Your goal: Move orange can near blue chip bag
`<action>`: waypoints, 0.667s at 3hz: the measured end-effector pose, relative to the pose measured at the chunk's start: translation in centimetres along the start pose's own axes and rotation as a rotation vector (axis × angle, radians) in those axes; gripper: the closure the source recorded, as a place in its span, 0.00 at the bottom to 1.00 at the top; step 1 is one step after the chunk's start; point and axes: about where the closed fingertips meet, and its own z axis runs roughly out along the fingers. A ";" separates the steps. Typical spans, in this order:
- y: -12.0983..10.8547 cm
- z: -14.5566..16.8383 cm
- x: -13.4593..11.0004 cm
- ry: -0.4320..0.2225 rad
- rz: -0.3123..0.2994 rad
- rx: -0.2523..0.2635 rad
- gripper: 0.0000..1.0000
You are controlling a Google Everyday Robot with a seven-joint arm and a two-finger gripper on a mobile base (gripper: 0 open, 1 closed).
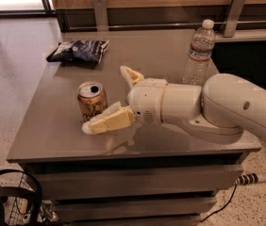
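Observation:
The orange can (91, 101) stands upright on the grey table (53, 135), left of centre, with its silver top open. The blue chip bag (78, 51) lies flat at the table's far left corner, well apart from the can. My gripper (104, 98) is open and reaches in from the right at can height. Its near finger (107, 121) passes just in front of the can's lower right side. Its far finger (130, 74) stands behind and to the right of the can. The can's right side sits at the mouth of the open jaws.
A clear plastic water bottle (199, 51) stands at the table's far right, behind my arm (227, 109). A wooden wall with metal brackets (100, 11) runs along the table's back edge. Floor lies to the left. Cables and a wire basket (15, 206) sit at lower left.

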 end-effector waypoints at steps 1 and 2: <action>0.9 1.9 1.1 -0.047 0.014 -0.026 0.00; 1.7 3.4 2.4 -0.088 0.030 -0.048 0.18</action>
